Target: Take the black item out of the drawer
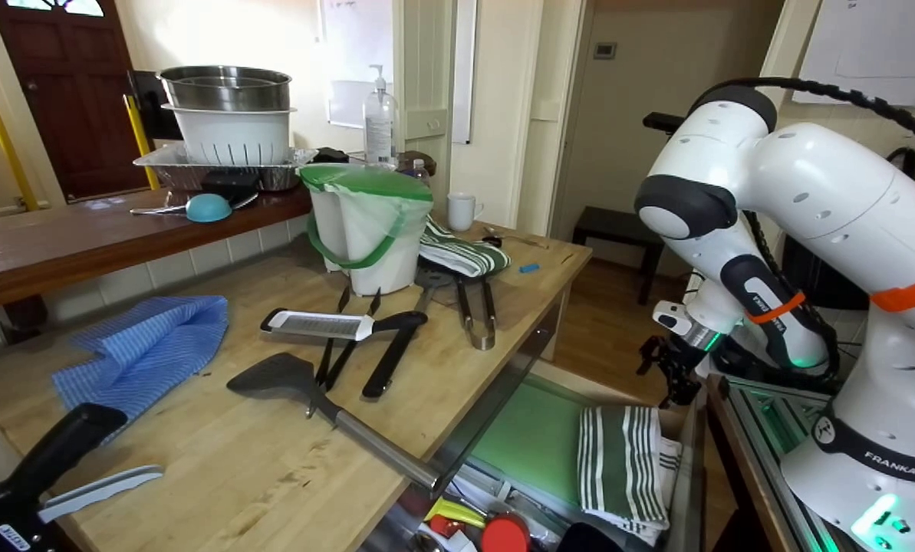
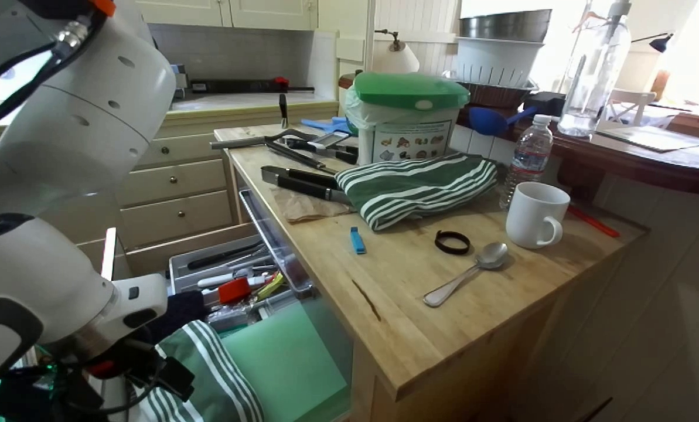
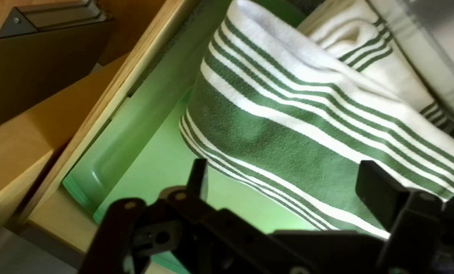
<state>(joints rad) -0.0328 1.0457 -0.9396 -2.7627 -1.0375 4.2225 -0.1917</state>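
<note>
The drawer stands pulled out from the wooden counter, with its green lining point(image 1: 530, 429) bare on one side; the lining also shows in an exterior view point(image 2: 293, 357) and in the wrist view point(image 3: 147, 182). The black item is a dark rounded lump point(image 2: 182, 313) in the drawer, between the striped cloth and the utensil tray. Its top also shows at the bottom edge of an exterior view point(image 1: 586, 538). It is out of the wrist view. My gripper point(image 3: 285, 171) is open, with nothing held, above the striped cloth and lining. It also shows above the drawer's outer side point(image 1: 663, 377).
A green-white striped cloth point(image 3: 287, 133) lies folded in the drawer, also in both exterior views point(image 1: 622, 460) point(image 2: 208, 369). A utensil tray point(image 2: 179, 272) holds a red-topped thing point(image 2: 234, 290). The counter edge point(image 2: 326, 293) overhangs the drawer. Spatulas, tongs and a green-lidded bucket point(image 1: 373, 230) stand on the counter.
</note>
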